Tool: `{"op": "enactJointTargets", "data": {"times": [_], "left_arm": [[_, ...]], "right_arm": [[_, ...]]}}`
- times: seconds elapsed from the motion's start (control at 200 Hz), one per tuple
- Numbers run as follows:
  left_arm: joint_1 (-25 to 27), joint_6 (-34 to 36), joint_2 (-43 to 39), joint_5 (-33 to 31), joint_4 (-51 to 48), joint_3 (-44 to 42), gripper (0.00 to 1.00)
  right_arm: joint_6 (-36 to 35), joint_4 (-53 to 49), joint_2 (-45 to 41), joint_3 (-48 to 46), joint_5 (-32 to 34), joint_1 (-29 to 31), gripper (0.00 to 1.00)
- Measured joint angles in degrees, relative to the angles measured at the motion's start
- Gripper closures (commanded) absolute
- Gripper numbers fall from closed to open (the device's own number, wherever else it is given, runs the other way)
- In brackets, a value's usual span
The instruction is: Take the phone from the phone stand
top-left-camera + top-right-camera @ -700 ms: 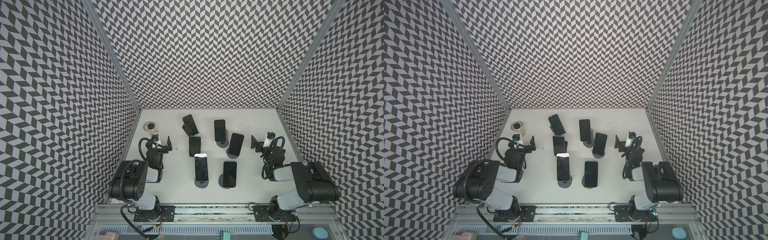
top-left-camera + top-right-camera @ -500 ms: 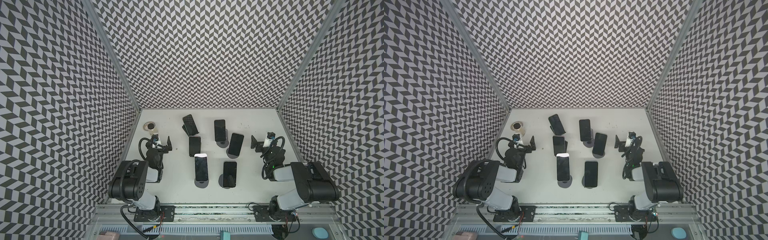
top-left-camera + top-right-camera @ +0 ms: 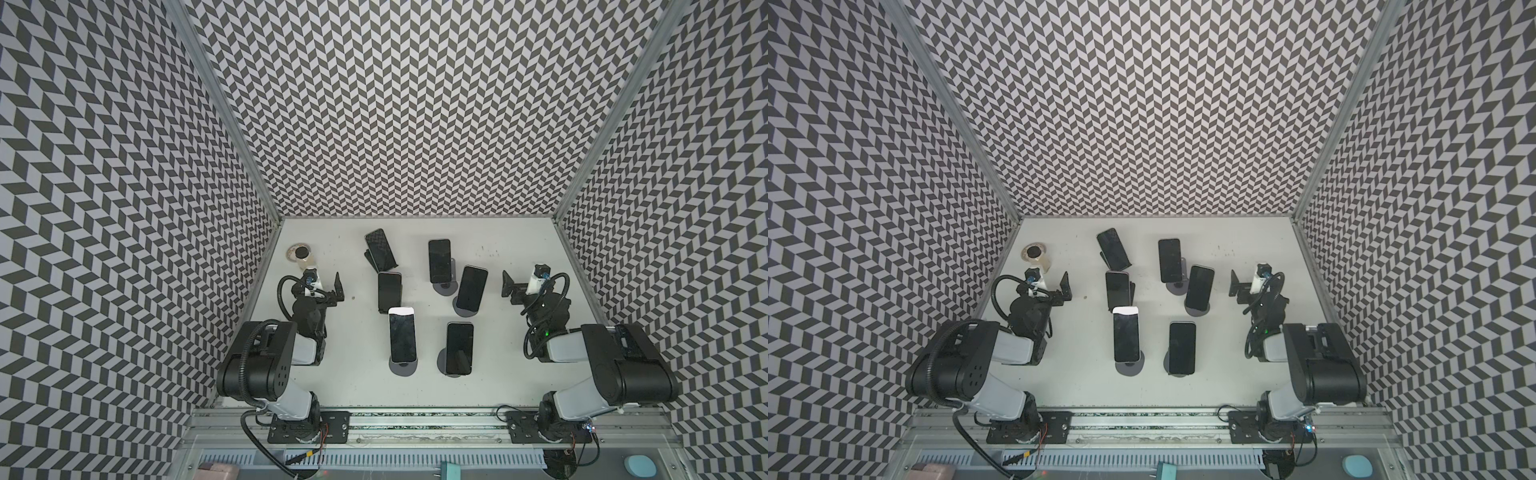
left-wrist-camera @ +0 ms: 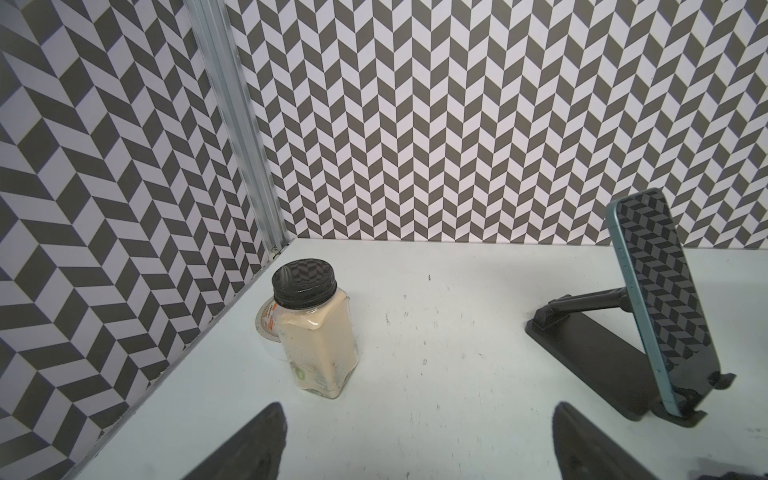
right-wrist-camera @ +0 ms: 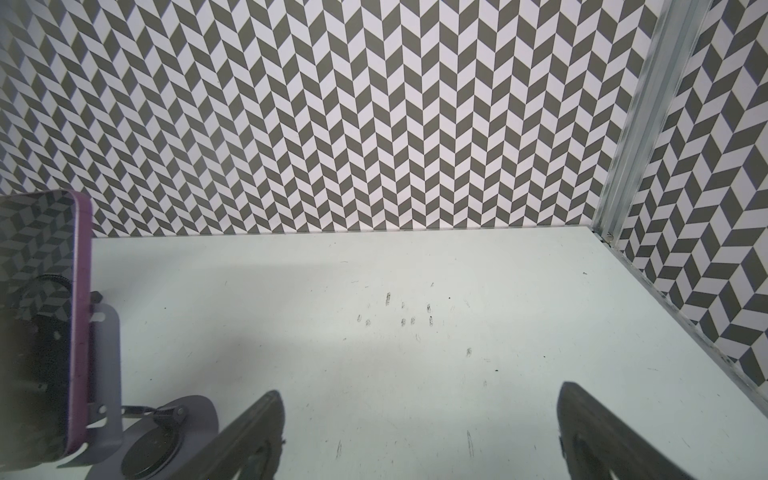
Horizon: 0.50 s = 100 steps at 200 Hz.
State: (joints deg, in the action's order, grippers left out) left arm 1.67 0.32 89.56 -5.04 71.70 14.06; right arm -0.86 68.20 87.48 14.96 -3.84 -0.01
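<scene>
Chevron-walled table (image 3: 345,374): six phones (image 3: 402,341) are propped on stands (image 3: 404,369) at centre, tilted for viewing, none lifted; left hand (image 3: 326,289) at nine o'clock, right hand (image 3: 521,284) at three, both released, empty.

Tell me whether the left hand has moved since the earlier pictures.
No. The left hand sits in the same spot relative to the bottle in a top view.
</scene>
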Motion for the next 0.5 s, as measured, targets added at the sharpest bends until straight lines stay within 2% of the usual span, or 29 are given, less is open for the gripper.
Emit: {"op": "enactJointTargets", "data": {"times": [0.345, 0.501], "left_arm": [[0.0, 0.0, 0.0, 0.0, 0.0, 0.0, 0.04], [0.0, -0.2, -2.6, -0.1, -2.0, 0.0, 0.05]], "right_arm": [[0.0, -0.9, 0.0, 0.2, 0.0, 0.0, 0.01], [0.1, -2.6, -0.1, 0.4, 1.0, 0.0, 0.01]]}}
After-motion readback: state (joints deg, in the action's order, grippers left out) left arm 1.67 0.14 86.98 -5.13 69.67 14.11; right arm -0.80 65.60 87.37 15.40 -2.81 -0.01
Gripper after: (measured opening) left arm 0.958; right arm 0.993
